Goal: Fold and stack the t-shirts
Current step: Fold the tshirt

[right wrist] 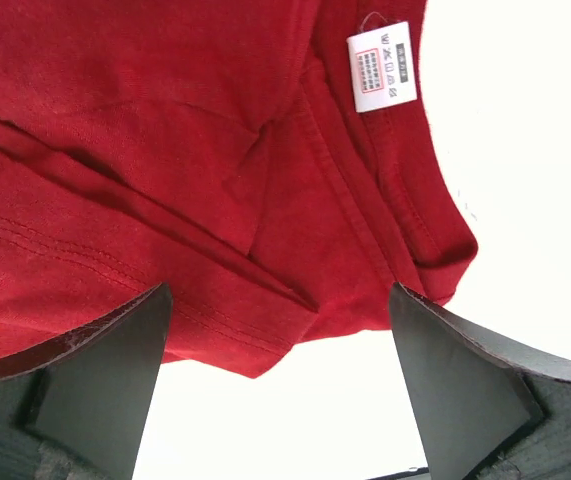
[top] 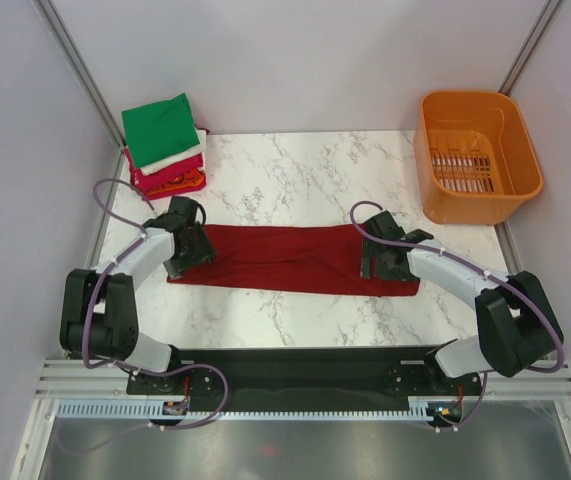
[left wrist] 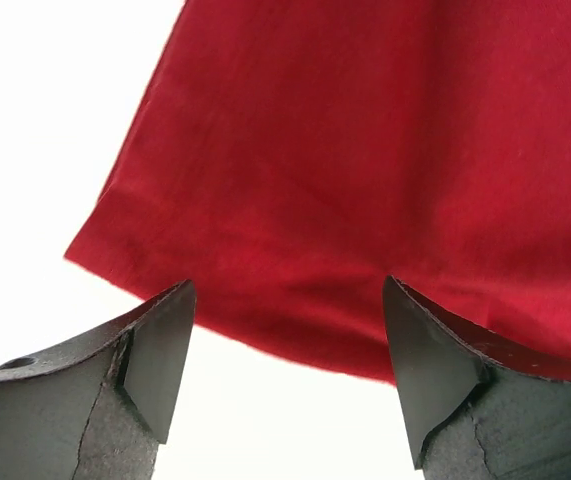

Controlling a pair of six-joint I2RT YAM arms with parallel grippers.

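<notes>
White veined marble tabletop (top: 295, 170) filled the middle of the booth, with plain pale walls (top: 295, 60) closing in on three sides. Over in the far-right corner sat an orange plastic basket (top: 480, 190), well apart from the action. In the far-left corner lay the stack of folded t-shirts (top: 168, 160), a green t-shirt (top: 160, 130) on top, with white, pink-red and orange layers showing beneath it.

And across the middle of the table lay the dark red t-shirt (top: 285, 258), folded into a long flat band running left to right between the two arms. The left gripper (top: 187, 245) was down over the band's left end, and the right gripper (top: 380, 255) over its right end. Both had their jaws spread wide, and neither had any cloth pinched between them.

From the left wrist, the fingers (left wrist: 155, 350) framed the shirt's near edge, with a corner of the cloth off to the left. The fabric there was smooth, with only faint soft creases. From the right wrist, the cloth was busier: stitched hems, overlapping folded layers and a diagonal crease. The ribbed neckband (right wrist: 435, 190) curved along the right side, and a small white label (right wrist: 383, 66) was sewn just inside it. The print on that label was too small to read.
</notes>
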